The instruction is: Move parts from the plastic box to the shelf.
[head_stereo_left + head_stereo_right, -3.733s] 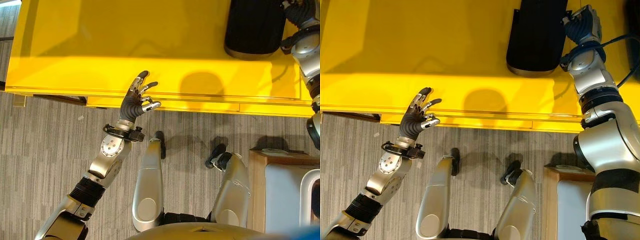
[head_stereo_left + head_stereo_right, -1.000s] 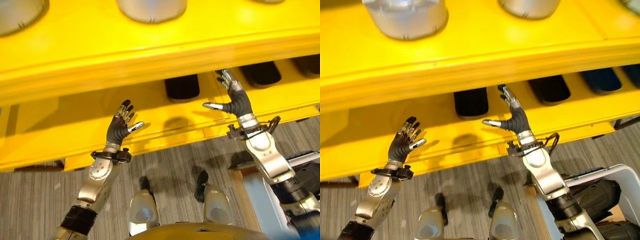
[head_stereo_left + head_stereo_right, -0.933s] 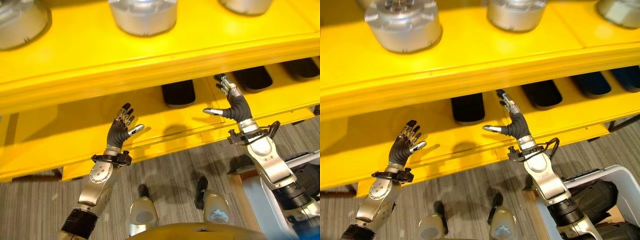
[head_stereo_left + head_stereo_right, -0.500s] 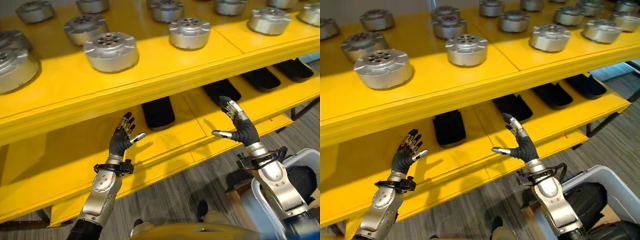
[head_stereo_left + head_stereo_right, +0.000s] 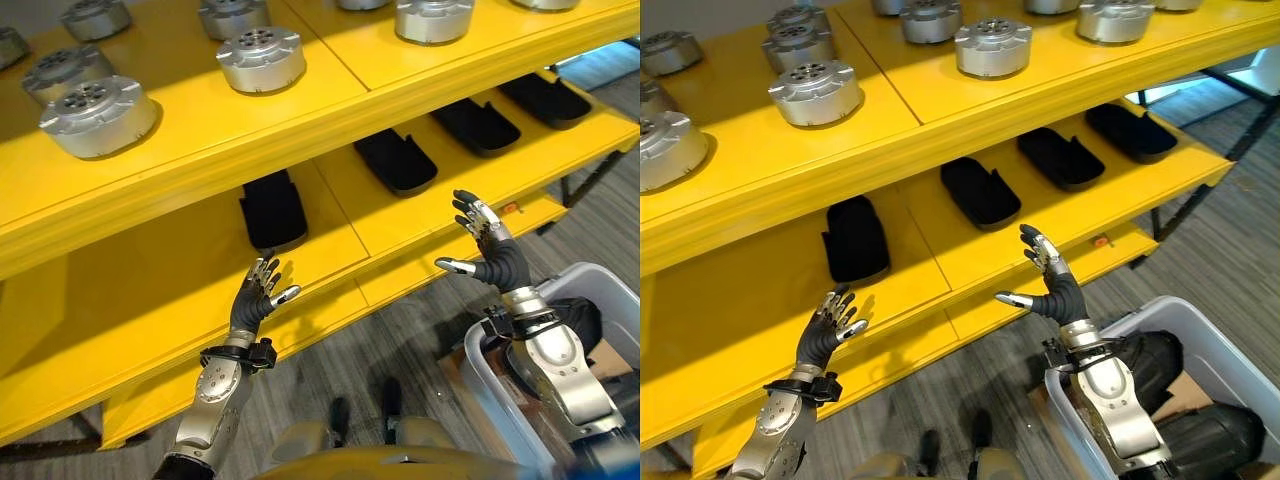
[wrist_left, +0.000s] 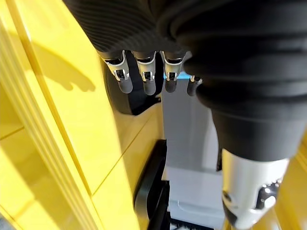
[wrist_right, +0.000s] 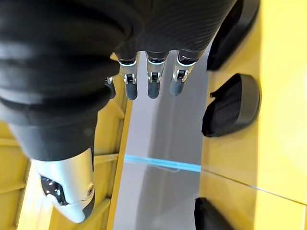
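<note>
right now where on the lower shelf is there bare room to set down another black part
The widest bare stretch of the lower shelf is left of the leftmost black part, up and to the left of the open left hand. Rightward it is crowded: black parts in a row, narrow gaps only. The open right hand hovers before them.

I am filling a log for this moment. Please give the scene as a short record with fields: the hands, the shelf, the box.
left robot hand: open, empty, before the lower shelf
right robot hand: open, empty, raised above the plastic box
lower shelf: yellow, black parts in a row
upper shelf: round silver parts
plastic box: holds dark parts
</note>
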You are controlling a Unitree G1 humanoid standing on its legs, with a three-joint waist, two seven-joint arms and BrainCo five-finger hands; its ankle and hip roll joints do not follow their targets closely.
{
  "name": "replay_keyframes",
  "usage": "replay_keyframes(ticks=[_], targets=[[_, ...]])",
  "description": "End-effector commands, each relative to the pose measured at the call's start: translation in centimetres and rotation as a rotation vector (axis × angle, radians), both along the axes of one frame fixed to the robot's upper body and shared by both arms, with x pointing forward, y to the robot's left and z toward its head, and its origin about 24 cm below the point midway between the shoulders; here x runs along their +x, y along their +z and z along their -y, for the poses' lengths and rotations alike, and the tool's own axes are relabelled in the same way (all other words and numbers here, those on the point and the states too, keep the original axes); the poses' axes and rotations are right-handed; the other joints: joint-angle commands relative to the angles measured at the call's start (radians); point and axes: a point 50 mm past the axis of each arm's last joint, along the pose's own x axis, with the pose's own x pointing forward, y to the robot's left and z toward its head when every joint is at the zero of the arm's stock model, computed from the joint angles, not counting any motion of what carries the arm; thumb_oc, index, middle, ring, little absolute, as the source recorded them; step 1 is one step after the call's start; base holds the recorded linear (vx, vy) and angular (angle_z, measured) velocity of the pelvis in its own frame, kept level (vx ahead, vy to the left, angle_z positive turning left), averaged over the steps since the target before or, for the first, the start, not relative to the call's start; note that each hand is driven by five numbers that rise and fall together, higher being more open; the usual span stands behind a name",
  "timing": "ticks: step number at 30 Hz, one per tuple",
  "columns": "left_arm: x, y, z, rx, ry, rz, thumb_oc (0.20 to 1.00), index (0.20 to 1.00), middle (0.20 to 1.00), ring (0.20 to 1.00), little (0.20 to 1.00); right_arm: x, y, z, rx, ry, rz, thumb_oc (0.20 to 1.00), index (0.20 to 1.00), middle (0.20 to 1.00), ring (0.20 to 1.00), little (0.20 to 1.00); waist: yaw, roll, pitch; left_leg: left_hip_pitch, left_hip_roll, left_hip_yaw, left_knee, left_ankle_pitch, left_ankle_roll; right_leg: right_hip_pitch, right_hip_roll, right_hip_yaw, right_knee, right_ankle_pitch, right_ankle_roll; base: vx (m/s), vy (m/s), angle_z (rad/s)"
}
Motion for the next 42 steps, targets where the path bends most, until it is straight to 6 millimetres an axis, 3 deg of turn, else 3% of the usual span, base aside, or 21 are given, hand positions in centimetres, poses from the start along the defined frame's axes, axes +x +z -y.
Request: replay_keyframes(ticks=[1,8,14,15,16,17,18,19,21,23,25,26,37,40,41,42], targets=[[0.9,3.2,-1.1,0.035,0.006,0.17,1.0,1.0,1.0,1.0,1.0,-0.3,1.7,-0.7,0.059,0.06,0.09,1.0,1.0,1.0,1.0,1.0,-0.001,-0.005,-0.021,0.0,0.103,0.099,-0.008,0.069,-0.005,0.109,0.013,-0.007,0.023,-0.077,0.096,0.17,0.146,-1.05],[0.7,3.0,-0.8,0.027,-0.016,0.151,1.0,1.0,1.0,1.0,1.0,-0.6,1.0,-0.7,0.075,0.064,0.041,1.0,1.0,1.0,1.0,1.0,-0.025,-0.003,-0.056,0.079,0.114,0.186,-0.074,0.053,0.023,0.129,-0.001,0.044,0.028,-0.074,0.119,0.09,0.131,-0.65],[1.3,3.2,-0.8,0.046,-0.019,0.158,1.0,1.0,1.0,1.0,1.0,-0.2,1.2,-2.2,0.093,0.11,0.048,1.0,1.0,1.0,1.0,1.0,-0.057,-0.001,-0.022,0.07,0.118,0.318,-0.048,0.016,0.056,0.019,0.011,0.176,0.116,-0.042,0.161,-0.07,0.154,-0.69],[1.5,3.4,-0.9,0.048,-0.01,0.168,1.0,1.0,1.0,1.0,1.0,0.0,1.4,-2.7,0.095,0.123,0.059,1.0,1.0,1.0,1.0,1.0,-0.05,-0.002,-0.013,0.062,0.126,0.345,-0.039,0.009,0.058,-0.005,0.006,0.156,0.131,-0.04,0.168,-0.19,0.062,-1.11],[1.6,4.0,-1.5,0.058,0.019,0.189,1.0,1.0,1.0,1.0,1.0,0.6,2.1,-3.7,0.106,0.148,0.092,1.0,1.0,1.0,1.0,1.0,0.007,0.015,0.002,0.055,0.171,0.417,-0.033,-0.003,0.05,-0.027,-0.094,-0.113,0.193,-0.086,0.161,-0.12,0.009,-1.26],[1.5,4.2,-1.8,0.064,0.028,0.195,1.0,1.0,1.0,1.0,1.0,0.9,2.2,-4.3,0.106,0.159,0.099,1.0,1.0,1.0,1.0,1.0,0.03,0.023,-0.001,0.057,0.192,0.458,-0.038,-0.005,0.043,-0.004,-0.164,-0.27,0.206,-0.099,0.156,-0.08,-0.006,-1.87],[1.5,4.2,-1.8,0.064,0.029,0.195,1.0,1.0,1.0,1.0,1.0,0.9,2.2,-4.3,0.106,0.16,0.099,1.0,1.0,1.0,1.0,1.0,0.025,0.022,0.002,0.06,0.191,0.454,-0.038,-0.006,0.043,0.001,-0.165,-0.274,0.207,-0.101,0.157,0.05,-0.026,-2.66],[1.2,4.1,-2.0,0.061,0.03,0.183,1.0,1.0,1.0,1.0,1.0,1.1,2.2,-4.6,0.094,0.167,0.097,1.0,1.0,1.0,1.0,1.0,0.036,0.026,-0.012,0.085,0.213,0.499,-0.048,-0.025,0.034,0.032,-0.251,-0.372,0.215,-0.087,0.169,0.1,-0.04,-2.12],[1.2,4.0,-2.0,0.055,0.036,0.176,1.0,1.0,1.0,1.0,1.0,1.5,2.3,-5.0,0.07,0.167,0.101,1.0,1.0,1.0,1.0,1.0,0.03,0.018,-0.022,0.113,0.211,0.523,-0.074,-0.033,0.033,0.015,-0.316,-0.323,0.173,-0.001,0.212,0.1,-0.123,-1.11],[1.3,4.1,-2.2,0.068,0.05,0.183,1.0,1.0,1.0,1.0,1.0,1.4,2.4,-4.9,0.059,0.16,0.107,1.0,1.0,1.0,1.0,1.0,0.028,0.007,-0.024,0.122,0.211,0.541,-0.07,-0.045,0.03,0.016,-0.348,-0.31,0.123,0.053,0.234,0.05,-0.172,-0.68],[1.2,3.6,-2.3,0.075,0.061,0.161,1.0,1.0,1.0,1.0,1.0,0.8,2.1,-4.3,0.063,0.157,0.087,1.0,1.0,1.0,1.0,1.0,0.018,-0.029,-0.041,0.136,0.224,0.56,-0.049,-0.054,0.009,0.059,-0.312,-0.326,0.062,0.061,0.244,0.13,-0.361,-0.11],[1.1,3.3,-2.2,0.061,0.061,0.151,1.0,1.0,1.0,1.0,1.0,0.5,2.0,-3.8,0.056,0.15,0.084,1.0,1.0,1.0,1.0,1.0,0.008,-0.03,-0.051,0.141,0.247,0.556,-0.039,-0.054,-0.006,0.07,-0.287,-0.32,0.047,0.052,0.238,0.13,-0.361,-0.08],[1.1,2.7,-1.2,0.027,0.02,0.126,1.0,1.0,1.0,1.0,1.0,-0.3,2.6,-2.0,0.071,0.102,0.106,1.0,1.0,1.0,1.0,1.0,-0.051,0.001,-0.055,0.151,0.379,0.579,0.009,0.003,-0.096,0.102,-0.16,-0.3,0.024,-0.048,0.168,0.07,-0.213,-0.15],[1.3,2.7,-0.9,0.023,0.014,0.128,1.0,1.0,1.0,1.0,1.0,-0.4,2.6,-1.6,0.081,0.089,0.11,1.0,1.0,1.0,1.0,1.0,-0.054,0.009,-0.032,0.083,0.431,0.555,0.167,0.035,-0.125,0.104,-0.127,-0.29,0.041,-0.089,0.131,0.03,-0.271,-0.01],[1.3,2.8,-0.9,0.016,0.019,0.136,1.0,1.0,1.0,1.0,1.0,-0.4,2.7,-1.6,0.076,0.097,0.111,1.0,1.0,1.0,1.0,1.0,-0.042,0.0,0.0,0.034,0.436,0.523,0.289,0.089,-0.125,0.102,-0.122,-0.288,0.047,-0.091,0.101,-0.05,-0.257,0.01],[1.4,2.9,-0.9,0.011,0.029,0.141,1.0,1.0,1.0,1.0,1.0,-0.4,2.8,-1.7,0.074,0.106,0.113,1.0,1.0,1.0,1.0,1.0,-0.033,-0.001,0.022,-0.002,0.42,0.468,0.359,0.096,-0.13,0.1,-0.118,-0.279,0.056,-0.098,0.09,-0.06,-0.184,-0.05]])
